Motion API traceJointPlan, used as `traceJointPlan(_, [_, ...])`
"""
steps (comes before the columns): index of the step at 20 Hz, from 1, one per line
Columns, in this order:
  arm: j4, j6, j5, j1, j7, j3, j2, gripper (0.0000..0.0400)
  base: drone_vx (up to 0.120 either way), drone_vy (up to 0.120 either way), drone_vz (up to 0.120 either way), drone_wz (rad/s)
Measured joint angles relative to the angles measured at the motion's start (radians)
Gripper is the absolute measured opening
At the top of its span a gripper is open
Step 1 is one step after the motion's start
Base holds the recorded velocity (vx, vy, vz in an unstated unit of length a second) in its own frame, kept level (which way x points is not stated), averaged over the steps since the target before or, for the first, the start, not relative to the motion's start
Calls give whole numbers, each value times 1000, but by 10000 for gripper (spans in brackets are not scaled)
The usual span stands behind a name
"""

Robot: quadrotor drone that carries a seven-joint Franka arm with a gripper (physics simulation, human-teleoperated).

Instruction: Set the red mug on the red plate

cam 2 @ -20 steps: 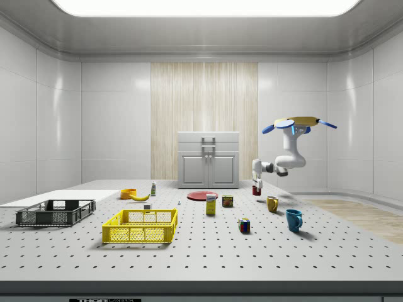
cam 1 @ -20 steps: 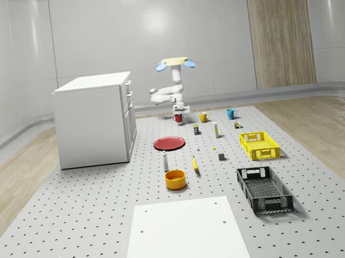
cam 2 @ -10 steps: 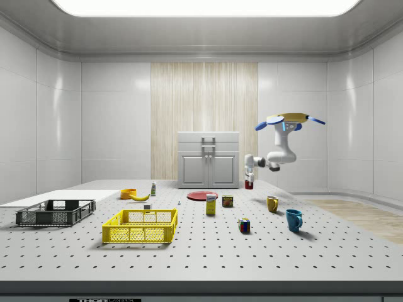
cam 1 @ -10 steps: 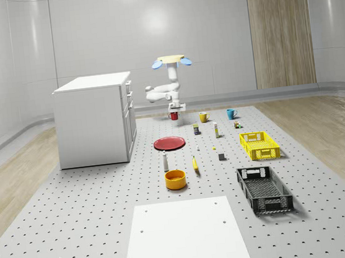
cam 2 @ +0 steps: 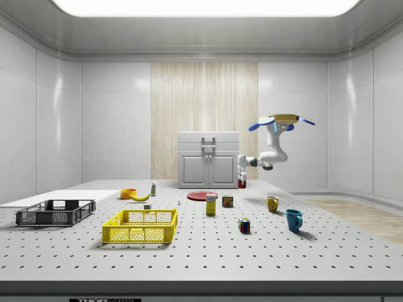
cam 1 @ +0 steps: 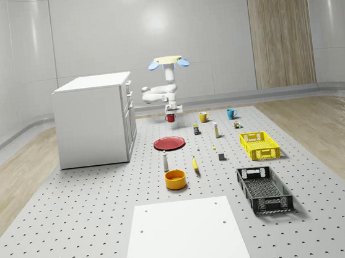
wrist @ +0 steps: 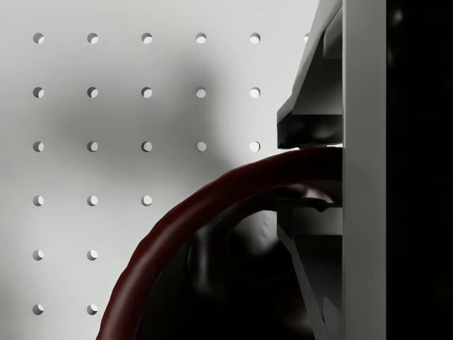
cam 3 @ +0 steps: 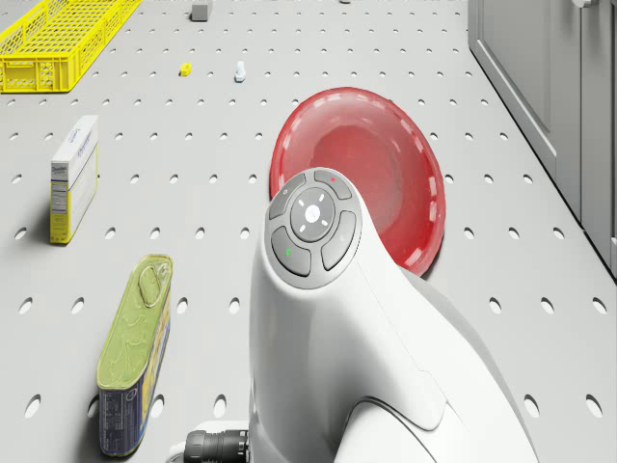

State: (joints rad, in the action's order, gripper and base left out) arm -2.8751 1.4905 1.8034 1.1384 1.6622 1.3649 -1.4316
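The drone [cam 1: 168, 61] hovers above the table behind the red plate [cam 1: 170, 143], with its arm bent down in front of it. My gripper [cam 1: 170, 111] is shut on the red mug [cam 1: 170, 118], which hangs well above the table. In the side view the mug [cam 2: 242, 184] hangs under the gripper [cam 2: 242, 177], to the right of the plate [cam 2: 202, 195] and higher. The wrist view has the mug's rim [wrist: 212, 205] pinched between two fingers [wrist: 311, 120]. The drone view looks past the arm [cam 3: 328, 318] onto the plate [cam 3: 362, 174].
A white cabinet [cam 1: 95, 119] stands at the whole-scene view's left of the plate. A yellow mug [cam 1: 203, 117], blue mug [cam 1: 231, 113], tin can [cam 3: 135, 357], small box [cam 3: 74, 174], yellow crate [cam 1: 259, 144], black crate [cam 1: 264, 188], orange bowl [cam 1: 175, 179] and banana [cam 1: 195, 164] lie around.
The drone, arm and held mug have shifted toward the whole-scene view's left, and leftward in the side view, closer to the plate. The mug hangs slightly higher.
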Motion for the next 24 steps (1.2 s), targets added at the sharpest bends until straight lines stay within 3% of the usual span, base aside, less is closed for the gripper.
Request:
traceJointPlan(10, [1,21,-10,5,4,4,-23,100,120,-72,0,0])
traceJointPlan(17, [2,35,-16,8,7,6,-37,100,120,0,-6,0])
traceJointPlan(24, [2,47,-21,11,9,9,-50,100,120,0,-80,0])
